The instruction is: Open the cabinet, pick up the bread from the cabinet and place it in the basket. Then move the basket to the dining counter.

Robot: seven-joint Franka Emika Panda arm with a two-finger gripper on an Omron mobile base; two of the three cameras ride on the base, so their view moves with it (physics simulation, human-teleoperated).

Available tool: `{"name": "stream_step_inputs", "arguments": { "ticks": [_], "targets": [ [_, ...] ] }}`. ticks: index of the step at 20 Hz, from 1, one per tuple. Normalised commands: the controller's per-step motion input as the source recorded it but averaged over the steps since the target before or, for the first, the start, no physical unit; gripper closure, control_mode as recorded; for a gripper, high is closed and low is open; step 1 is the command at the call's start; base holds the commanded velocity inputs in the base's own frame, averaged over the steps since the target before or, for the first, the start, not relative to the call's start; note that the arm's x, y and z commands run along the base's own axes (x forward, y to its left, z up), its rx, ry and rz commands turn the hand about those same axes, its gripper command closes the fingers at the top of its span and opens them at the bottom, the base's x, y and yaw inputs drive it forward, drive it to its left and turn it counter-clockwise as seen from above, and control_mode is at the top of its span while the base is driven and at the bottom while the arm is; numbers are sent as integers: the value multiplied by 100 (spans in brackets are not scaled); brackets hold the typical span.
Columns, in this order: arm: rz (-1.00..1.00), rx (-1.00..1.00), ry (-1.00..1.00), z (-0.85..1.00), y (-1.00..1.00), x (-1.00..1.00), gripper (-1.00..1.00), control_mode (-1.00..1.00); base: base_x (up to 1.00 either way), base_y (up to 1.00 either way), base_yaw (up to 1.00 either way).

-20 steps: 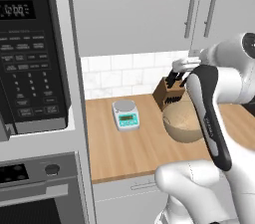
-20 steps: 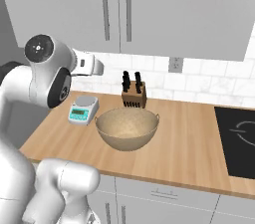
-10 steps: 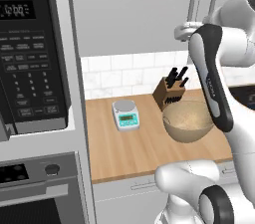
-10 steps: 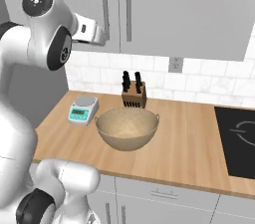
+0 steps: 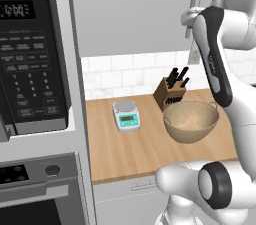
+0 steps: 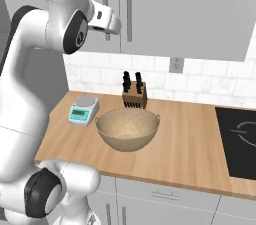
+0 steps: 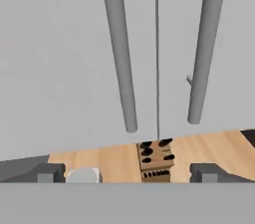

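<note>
The arm is raised in front of the cabinet [image 6: 165, 9], a light grey wall unit whose two doors are both closed, their slim vertical bar handles [image 7: 119, 54] standing side by side on either side of the centre seam. The gripper [image 7: 127, 170] is spread wide and holds nothing; in the hand view its two dark fingertips [image 7: 47, 172] sit far apart at the bottom edge, and the camera looks straight at the lower ends of the two handles, with the seam running between them. In the right base view the hand points toward the left door handle [image 6: 105, 4], close to it; whether it touches cannot be told. Below the cabinet, the basket [image 6: 128, 129], a round tan woven bowl with small loop handles at its rim, rests upright on the light-wood surface [image 6: 190, 144], near its middle. Just behind the basket, against the white tiled wall, stands a wooden knife block [image 6: 134, 94] with dark handles. To the left of the basket lies a small kitchen scale [image 6: 83, 110] with a green display. A black cooktop [image 6: 240, 141] occupies the right end of the surface. In the left base view a black microwave [image 5: 30, 54] hangs at far left above an oven [image 5: 37, 189]. The bread cannot be seen behind the closed doors.
</note>
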Motion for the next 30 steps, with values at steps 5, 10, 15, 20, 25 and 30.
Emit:
{"name": "stream_step_inputs", "arguments": {
  "ticks": [5,10,15,20,25,30],
  "targets": [
    [-2,10,0,28,-2,55,-100,-100,0,0,0],
    [0,11,-1,5,-3,40,-100,-100,0,0,0],
    [0,7,-9,-17,0,29,-100,-100,0,0,0],
    [0,6,-10,-12,0,30,-100,-100,0,0,0],
    [0,8,-5,0,-1,26,-100,-100,0,0,0],
    [0,9,-1,0,0,32,-100,-100,0,0,0]
  ]
}}
